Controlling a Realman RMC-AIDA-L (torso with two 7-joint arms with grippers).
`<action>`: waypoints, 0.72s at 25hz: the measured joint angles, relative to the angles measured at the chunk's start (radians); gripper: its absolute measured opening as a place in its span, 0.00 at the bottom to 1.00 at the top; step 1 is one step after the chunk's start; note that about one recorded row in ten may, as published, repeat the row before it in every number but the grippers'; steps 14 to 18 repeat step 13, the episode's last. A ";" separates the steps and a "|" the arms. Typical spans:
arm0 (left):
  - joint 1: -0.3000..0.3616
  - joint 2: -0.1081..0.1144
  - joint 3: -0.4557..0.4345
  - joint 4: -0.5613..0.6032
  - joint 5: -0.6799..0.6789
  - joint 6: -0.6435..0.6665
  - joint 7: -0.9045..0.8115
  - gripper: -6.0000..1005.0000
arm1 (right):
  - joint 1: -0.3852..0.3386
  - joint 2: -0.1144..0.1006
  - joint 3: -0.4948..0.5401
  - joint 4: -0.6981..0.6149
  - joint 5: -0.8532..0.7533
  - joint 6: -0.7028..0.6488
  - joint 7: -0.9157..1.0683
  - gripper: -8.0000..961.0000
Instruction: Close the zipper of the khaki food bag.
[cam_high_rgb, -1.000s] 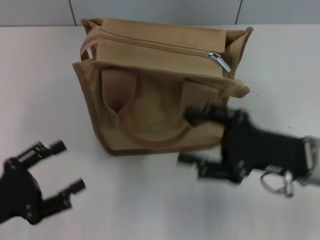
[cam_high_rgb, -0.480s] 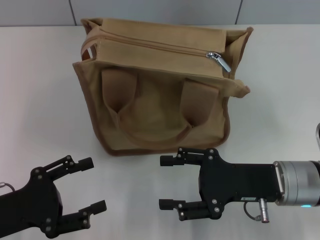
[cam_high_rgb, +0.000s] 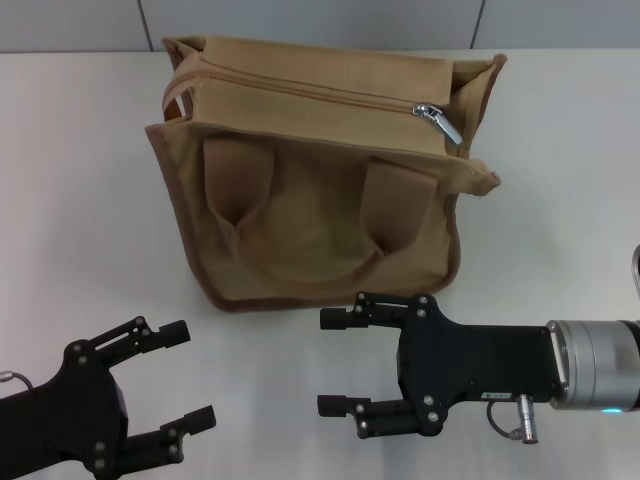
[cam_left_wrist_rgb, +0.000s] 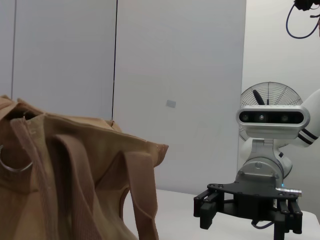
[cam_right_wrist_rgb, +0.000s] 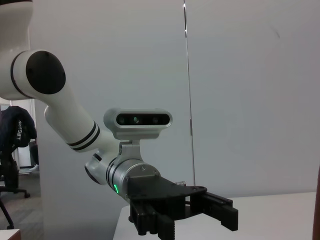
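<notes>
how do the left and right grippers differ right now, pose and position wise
The left gripper sits low at the robot's left, angled diagonally toward the khaki food bag; the right gripper lies level, pointing sideways across the table just in front of the bag. The right one is nearer the bag's bottom edge; the left is farther off. Both are black, open, empty, and clear of the bag.
</notes>
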 joint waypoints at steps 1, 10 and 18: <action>0.000 0.000 0.000 0.000 0.000 0.000 0.000 0.81 | 0.000 0.000 0.000 0.000 0.000 0.000 0.000 0.79; -0.007 -0.003 0.000 0.000 0.000 -0.007 0.000 0.81 | -0.004 0.000 0.001 0.000 0.002 0.001 0.002 0.79; -0.007 -0.007 0.000 0.003 0.000 -0.009 0.001 0.81 | -0.004 0.000 0.002 0.000 0.003 0.001 0.004 0.79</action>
